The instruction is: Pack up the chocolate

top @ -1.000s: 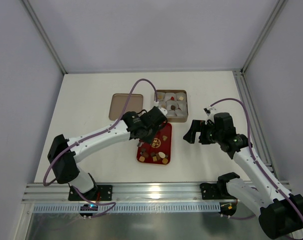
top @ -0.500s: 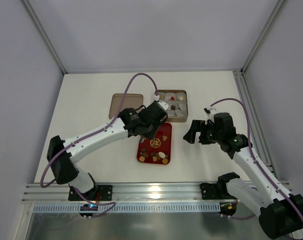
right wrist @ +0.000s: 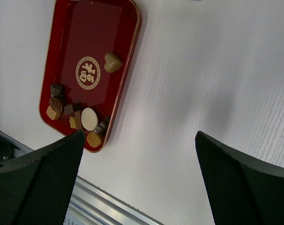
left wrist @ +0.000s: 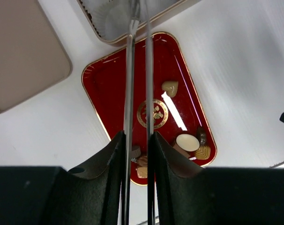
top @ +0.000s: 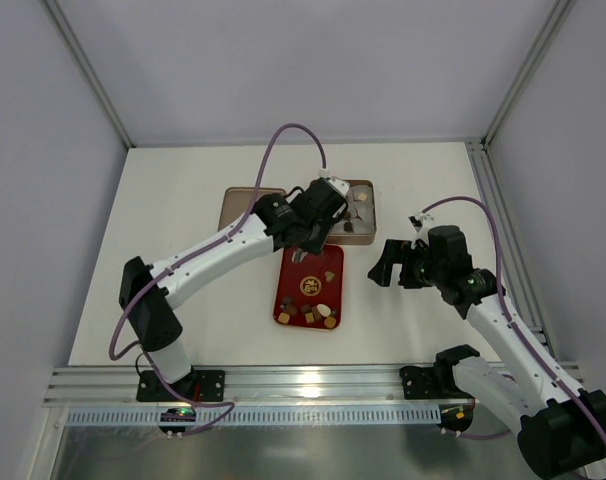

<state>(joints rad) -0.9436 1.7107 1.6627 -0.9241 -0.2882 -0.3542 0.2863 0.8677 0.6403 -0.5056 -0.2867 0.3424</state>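
Several chocolate pieces [top: 308,314] lie at the near end of the red tray [top: 305,262], and a tan heart piece [top: 329,275] lies mid-tray. In the left wrist view I see the heart [left wrist: 169,87], a cream oval [left wrist: 187,142] and a tan shell [left wrist: 202,152]. My left gripper [top: 318,215] is shut on metal tweezers [left wrist: 138,70] that reach over the box of white paper cups [top: 355,212]. The tweezer tips are out of view. My right gripper [top: 388,262] is open and empty, right of the tray; its view shows the heart [right wrist: 112,62] and the cream round [right wrist: 89,119].
The tan box lid [top: 241,212] lies left of the box. The left arm crosses above the tray's far end. An aluminium rail [top: 303,385] runs along the table's near edge.
My left gripper has moved from above the tray's far left corner away and to the right, over the box. The right arm has not moved.
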